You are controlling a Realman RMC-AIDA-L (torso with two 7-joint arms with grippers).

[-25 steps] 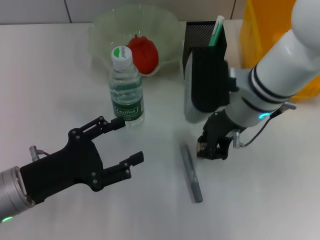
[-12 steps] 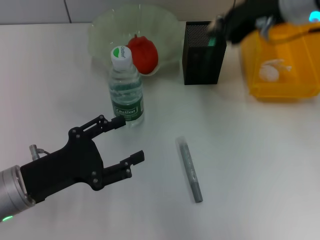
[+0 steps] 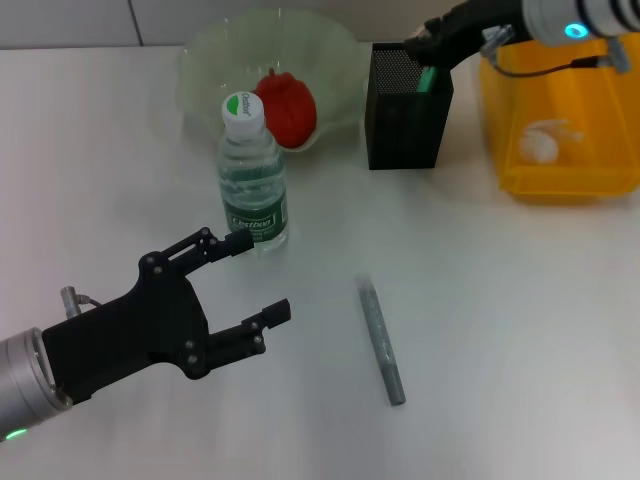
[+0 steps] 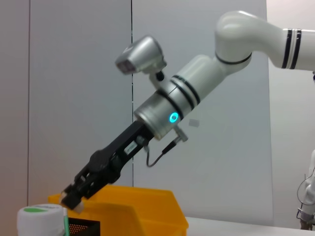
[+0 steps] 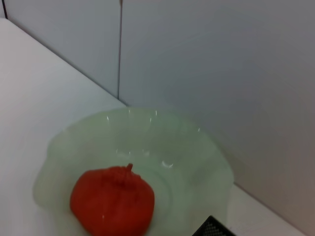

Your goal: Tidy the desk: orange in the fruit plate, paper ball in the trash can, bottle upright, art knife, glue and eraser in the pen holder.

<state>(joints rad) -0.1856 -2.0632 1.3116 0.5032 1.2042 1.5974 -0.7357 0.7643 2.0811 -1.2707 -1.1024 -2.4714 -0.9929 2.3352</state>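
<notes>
The right gripper (image 3: 420, 45) hangs over the rim of the black mesh pen holder (image 3: 405, 115), its fingers (image 4: 74, 194) just above the opening and close by a green-tipped item (image 3: 430, 78) standing inside; whether those fingers grip anything I cannot tell. Beyond them sits the yellow trash can (image 3: 565, 120) with the white paper ball (image 3: 540, 142) in it. To the other side of the pen holder, the pale green fruit plate (image 3: 215, 55) carries the orange, which looks red here. The left gripper (image 3: 255, 285) hovers low over the surface (image 3: 520, 330), fingers spread wide and empty. Just ahead of its upper fingertip the bottle (image 3: 250, 180) stands upright, white cap on top. Off to the side of the lower fingertip, well apart from it, a grey stick-shaped item (image 3: 382, 342) lies flat on the surface, which may be the art knife or the glue; I cannot tell which.
</notes>
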